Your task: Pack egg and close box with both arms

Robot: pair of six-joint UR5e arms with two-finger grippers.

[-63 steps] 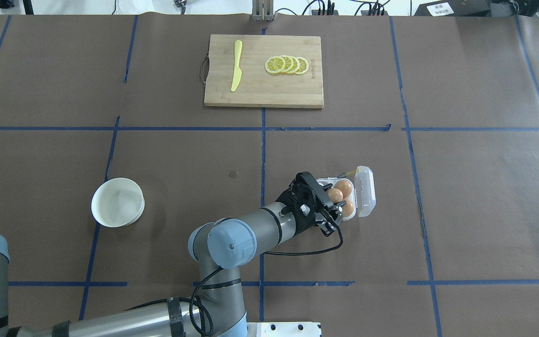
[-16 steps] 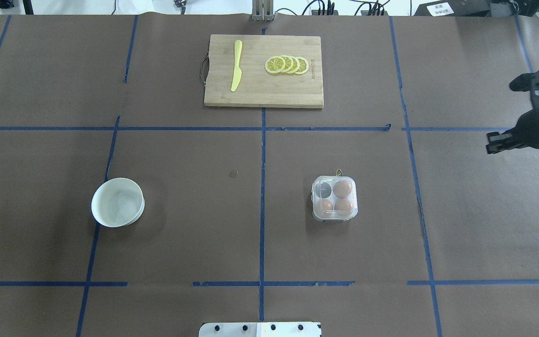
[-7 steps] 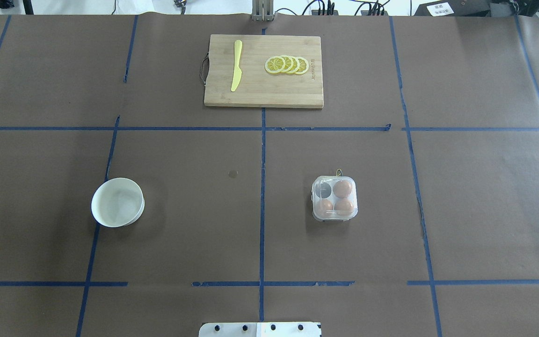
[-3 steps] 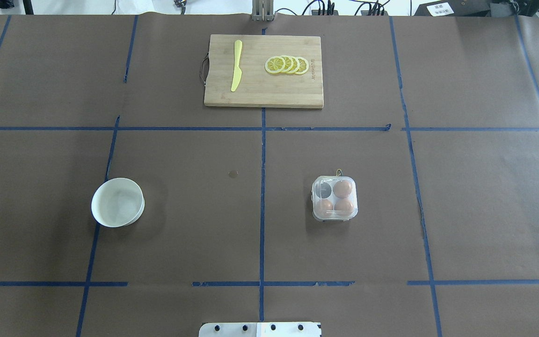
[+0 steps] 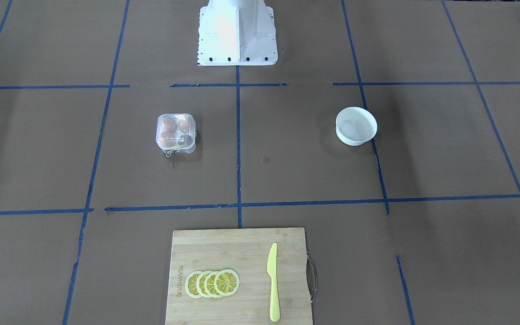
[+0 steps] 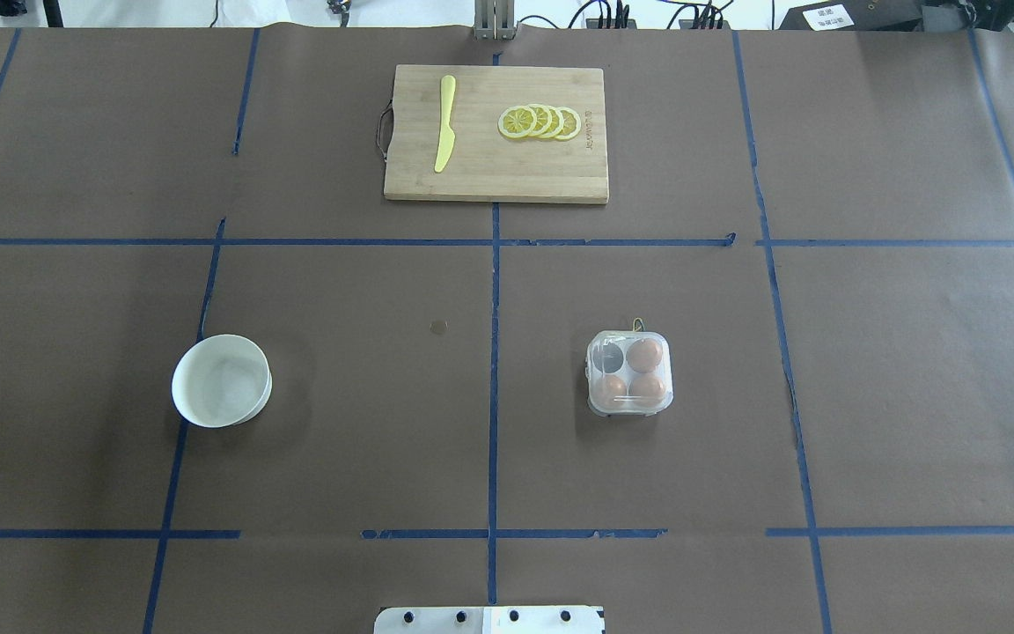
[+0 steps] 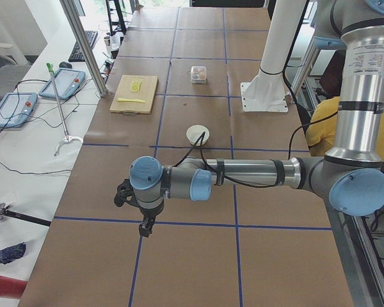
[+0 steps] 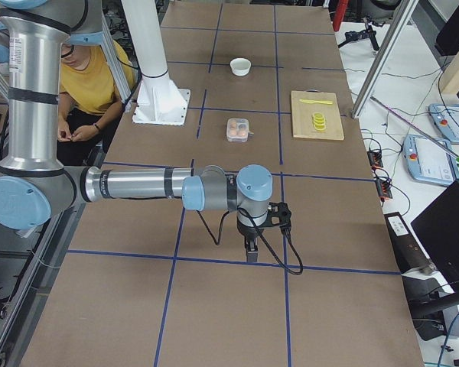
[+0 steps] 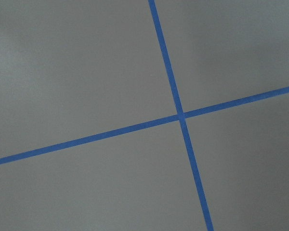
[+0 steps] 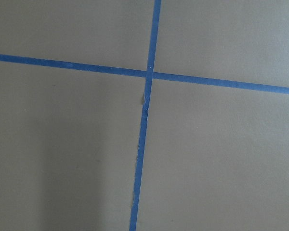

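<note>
The box (image 6: 630, 374) stands on the brown table right of centre with its clear lid shut; it also shows in the front view (image 5: 175, 132). Three eggs lie inside, among them one egg (image 6: 645, 354) at the far right, and the far-left cup is empty. A yellow string hangs at its far side. Both arms are far from the box, outside the overhead view. My left gripper (image 7: 133, 214) and my right gripper (image 8: 266, 229) show only in the side views, and I cannot tell whether they are open or shut. The wrist views show only paper and blue tape.
A white bowl (image 6: 221, 380) stands empty at the left. A wooden cutting board (image 6: 481, 176) with a yellow knife (image 6: 444, 123) and lemon slices (image 6: 540, 122) lies at the far middle. The white pedestal base (image 5: 237, 31) is at the near edge.
The left gripper, at the open box 9.1 s ago, has withdrawn and the lid is now shut. The right arm has left the overhead view. Nothing on the table has moved in the last second.
</note>
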